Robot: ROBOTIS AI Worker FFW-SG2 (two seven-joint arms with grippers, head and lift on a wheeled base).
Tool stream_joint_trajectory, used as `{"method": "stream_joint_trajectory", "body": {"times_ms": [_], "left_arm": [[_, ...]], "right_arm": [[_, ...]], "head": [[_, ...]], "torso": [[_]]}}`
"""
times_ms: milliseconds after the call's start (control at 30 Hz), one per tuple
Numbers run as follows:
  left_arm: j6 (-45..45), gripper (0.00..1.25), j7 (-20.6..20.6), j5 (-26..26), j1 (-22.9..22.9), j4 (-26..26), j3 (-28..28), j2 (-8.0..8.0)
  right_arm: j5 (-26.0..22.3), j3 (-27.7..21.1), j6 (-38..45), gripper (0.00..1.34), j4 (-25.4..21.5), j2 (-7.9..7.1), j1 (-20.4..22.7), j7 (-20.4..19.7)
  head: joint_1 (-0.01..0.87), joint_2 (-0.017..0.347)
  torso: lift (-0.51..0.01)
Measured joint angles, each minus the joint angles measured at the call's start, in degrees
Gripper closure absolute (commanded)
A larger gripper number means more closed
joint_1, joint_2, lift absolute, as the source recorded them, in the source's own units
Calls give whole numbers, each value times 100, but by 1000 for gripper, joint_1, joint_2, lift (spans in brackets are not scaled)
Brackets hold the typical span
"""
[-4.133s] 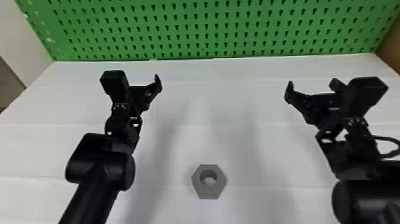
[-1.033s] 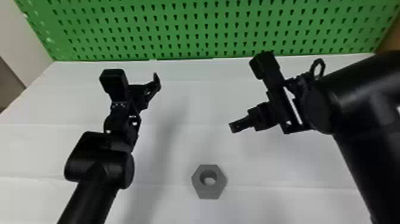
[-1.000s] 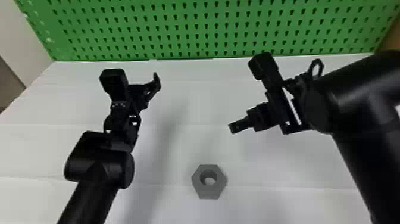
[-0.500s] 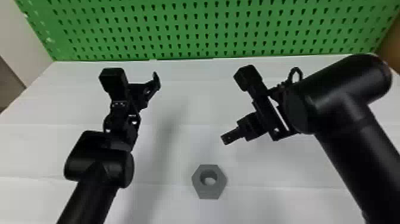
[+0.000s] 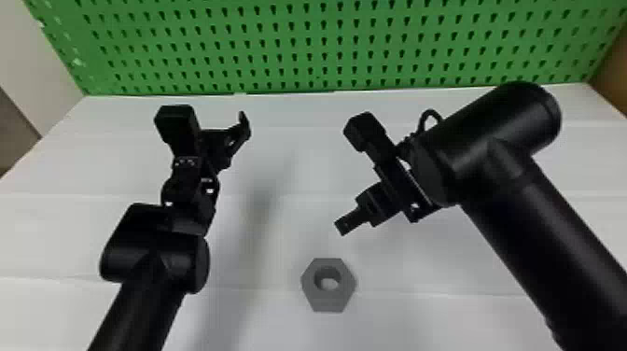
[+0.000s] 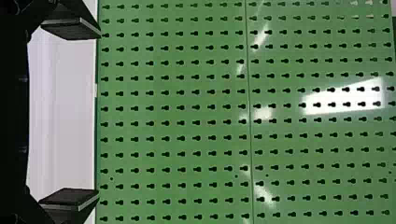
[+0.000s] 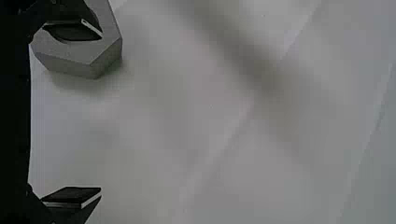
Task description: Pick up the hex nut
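The grey hex nut (image 5: 329, 298) lies flat on the white table in the head view, front of centre, its hole facing up. My right gripper (image 5: 343, 226) is above the table, behind and slightly right of the nut. In the right wrist view that gripper (image 7: 100, 114) stands open, with the nut (image 7: 79, 52) partly behind one finger and nothing held. My left gripper (image 5: 242, 126) is parked over the back left of the table, and in the left wrist view the same gripper (image 6: 99, 114) is open and holds nothing.
A green pegboard (image 5: 322, 46) rises along the back edge of the white table (image 5: 261, 322). A brown panel (image 5: 611, 70) borders the right side, and a pale wall (image 5: 28, 56) stands at the left.
The right arm has swung inward from the far right, its gripper turning down and coming closer to the nut over the last second. The left arm and the nut have stayed put.
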Motion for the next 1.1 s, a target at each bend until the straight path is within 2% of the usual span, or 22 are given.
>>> {"method": "stream_joint_trajectory", "body": {"times_ms": [867,1100], "left_arm": [[0,90,-1,-34,-95,65,-59,0],[-6,90,-1,-34,-106,70,-59,0]], "right_arm": [[-298,663,0,124,935,142,-355,36],[-298,890,-98,124,1312,204,-434,372]], "head": [[785,150],[785,150]], "torso": [[-80],[-80]]}}
